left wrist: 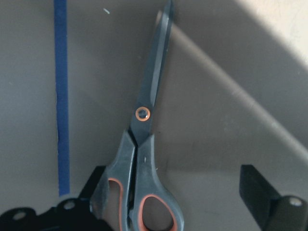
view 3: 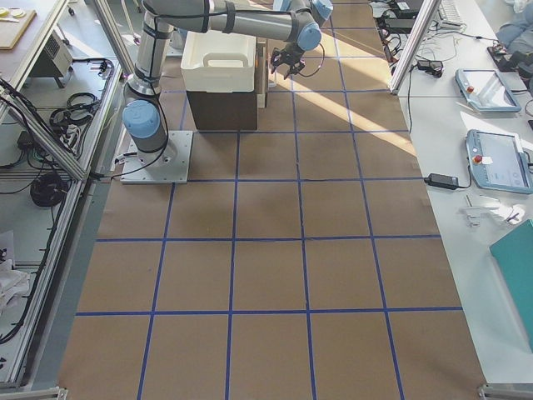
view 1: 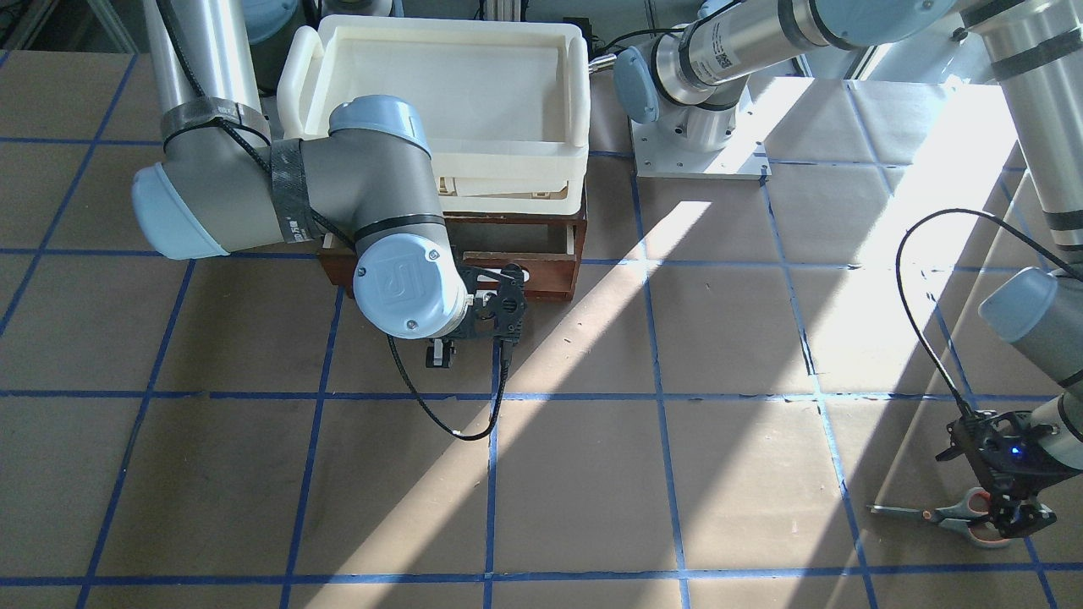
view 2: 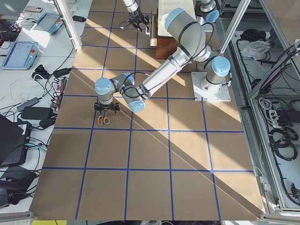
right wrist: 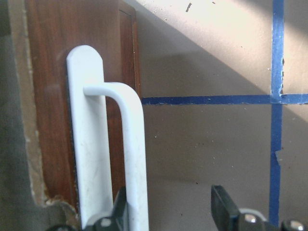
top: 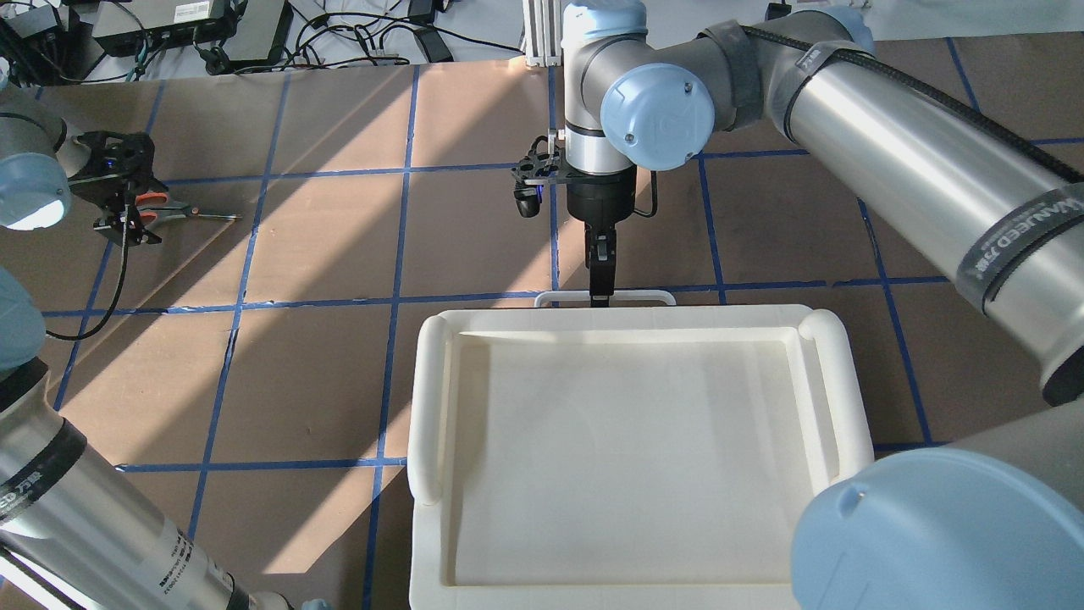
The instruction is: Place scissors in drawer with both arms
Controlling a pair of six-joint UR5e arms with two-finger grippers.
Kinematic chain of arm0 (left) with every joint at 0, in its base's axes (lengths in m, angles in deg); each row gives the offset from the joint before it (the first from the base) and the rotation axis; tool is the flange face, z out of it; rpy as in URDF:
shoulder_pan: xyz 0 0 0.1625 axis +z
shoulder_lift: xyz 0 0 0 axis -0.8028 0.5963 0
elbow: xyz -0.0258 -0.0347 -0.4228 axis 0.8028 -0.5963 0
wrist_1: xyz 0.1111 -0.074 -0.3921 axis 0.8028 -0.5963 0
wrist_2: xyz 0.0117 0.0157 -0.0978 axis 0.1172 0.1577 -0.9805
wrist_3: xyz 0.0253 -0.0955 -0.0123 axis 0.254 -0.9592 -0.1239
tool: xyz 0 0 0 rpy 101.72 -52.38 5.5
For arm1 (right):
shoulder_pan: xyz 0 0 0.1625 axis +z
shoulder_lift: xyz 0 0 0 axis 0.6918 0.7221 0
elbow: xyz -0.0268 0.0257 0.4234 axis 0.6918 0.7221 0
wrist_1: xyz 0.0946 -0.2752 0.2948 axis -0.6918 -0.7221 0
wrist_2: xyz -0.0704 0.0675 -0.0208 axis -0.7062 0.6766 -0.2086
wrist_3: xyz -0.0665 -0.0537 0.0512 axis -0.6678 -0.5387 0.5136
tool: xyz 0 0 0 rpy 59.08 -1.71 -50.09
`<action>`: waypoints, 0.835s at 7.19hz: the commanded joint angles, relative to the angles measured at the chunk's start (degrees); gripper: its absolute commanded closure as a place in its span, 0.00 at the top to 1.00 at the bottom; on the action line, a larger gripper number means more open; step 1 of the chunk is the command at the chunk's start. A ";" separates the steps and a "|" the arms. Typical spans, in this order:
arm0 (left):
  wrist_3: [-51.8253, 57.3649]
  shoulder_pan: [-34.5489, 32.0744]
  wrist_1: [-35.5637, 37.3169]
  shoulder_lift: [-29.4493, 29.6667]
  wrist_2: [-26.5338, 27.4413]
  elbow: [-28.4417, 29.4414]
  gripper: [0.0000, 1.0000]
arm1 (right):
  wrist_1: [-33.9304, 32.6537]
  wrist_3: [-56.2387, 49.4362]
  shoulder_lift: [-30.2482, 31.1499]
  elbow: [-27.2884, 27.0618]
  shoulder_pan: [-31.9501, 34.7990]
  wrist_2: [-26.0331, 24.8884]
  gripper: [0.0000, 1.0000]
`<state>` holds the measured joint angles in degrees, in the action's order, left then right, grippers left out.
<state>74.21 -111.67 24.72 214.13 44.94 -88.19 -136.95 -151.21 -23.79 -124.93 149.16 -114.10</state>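
The scissors (left wrist: 144, 125) lie flat and closed on the brown table, blades pointing away from my left gripper; they also show in the front view (view 1: 948, 512) and the overhead view (top: 182, 210). My left gripper (left wrist: 178, 192) is open, low over them, with a finger on each side of the grey-and-orange handles. My right gripper (right wrist: 171, 211) is open at the drawer's white bar handle (right wrist: 132, 144); the bar sits just inside one finger. The drawer's dark brown front (view 1: 550, 283) lies under the tray's front edge.
A cream-white plastic tray (top: 428, 398) sits on top of the drawer cabinet. The right arm's elbow and wrist hang over the cabinet's front in the front view. Blue tape lines grid the table. The left arm's base plate (view 1: 702, 156) stands beside the tray.
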 commanded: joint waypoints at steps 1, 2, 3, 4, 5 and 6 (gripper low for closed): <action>0.75 -0.09 0.71 0.98 -0.12 0.15 0.95 | -0.82 -0.36 -2.22 2.61 -0.88 -0.29 0.64; 1.88 -0.09 0.80 1.51 -0.12 0.15 0.95 | -1.26 -0.80 -3.18 4.10 -1.05 -0.64 0.64; 2.24 -0.18 1.06 1.77 -0.12 0.15 0.95 | -1.35 -0.89 -4.76 5.94 -1.05 -0.73 0.64; 2.33 -0.26 1.24 1.78 -0.20 0.15 0.95 | -1.87 -0.98 -5.73 7.62 -1.05 -0.82 0.64; 2.34 -0.44 1.33 2.04 -0.20 0.15 0.95 | -2.75 -1.94 -6.79 8.68 -1.05 -0.90 0.64; 2.42 -0.53 1.33 2.21 -0.20 0.24 0.94 | -4.41 -3.08 -7.32 8.86 -1.05 -1.08 0.64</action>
<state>76.53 -112.06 25.99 216.11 44.75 -88.02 -139.77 -153.11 -30.19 -116.82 148.11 -115.00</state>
